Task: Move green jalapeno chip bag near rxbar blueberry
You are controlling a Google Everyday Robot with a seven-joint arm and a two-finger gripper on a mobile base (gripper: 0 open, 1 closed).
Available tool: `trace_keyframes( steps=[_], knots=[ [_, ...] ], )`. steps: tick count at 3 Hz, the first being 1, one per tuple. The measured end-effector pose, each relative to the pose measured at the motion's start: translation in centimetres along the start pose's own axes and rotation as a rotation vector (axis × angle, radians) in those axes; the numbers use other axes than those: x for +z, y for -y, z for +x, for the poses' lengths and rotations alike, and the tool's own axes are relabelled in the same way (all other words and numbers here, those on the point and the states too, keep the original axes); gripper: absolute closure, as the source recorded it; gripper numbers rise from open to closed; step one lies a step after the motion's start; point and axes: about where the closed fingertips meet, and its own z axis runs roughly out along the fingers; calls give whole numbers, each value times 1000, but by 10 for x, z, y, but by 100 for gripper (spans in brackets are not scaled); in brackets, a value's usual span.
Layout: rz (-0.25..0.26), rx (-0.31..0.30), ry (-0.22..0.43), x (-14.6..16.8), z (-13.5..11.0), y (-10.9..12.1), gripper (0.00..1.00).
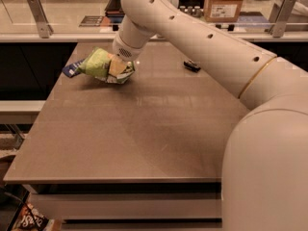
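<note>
The gripper (121,69) was over the far left part of the table (144,134), its fingers opening at the right end of the crumpled green jalapeno chip bag (98,64). The bag sat low over the table's far left edge, whether resting on the table or just above it could not be told. The rxbar blueberry (71,70) lay at that same edge of the table, its right end hidden behind the bag. A black bar wrapper (191,65) lay on the table's far right part, and a cardboard box (225,1) stood beyond the table's far side
</note>
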Motion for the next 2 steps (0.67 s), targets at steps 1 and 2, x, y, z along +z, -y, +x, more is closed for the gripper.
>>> trace_keyframes(
  steps=[1, 2],
  knots=[
    [-5, -2, -1, 3, 0, -1, 59],
    [-9, -2, -3, 6, 0, -2, 36]
  ],
)
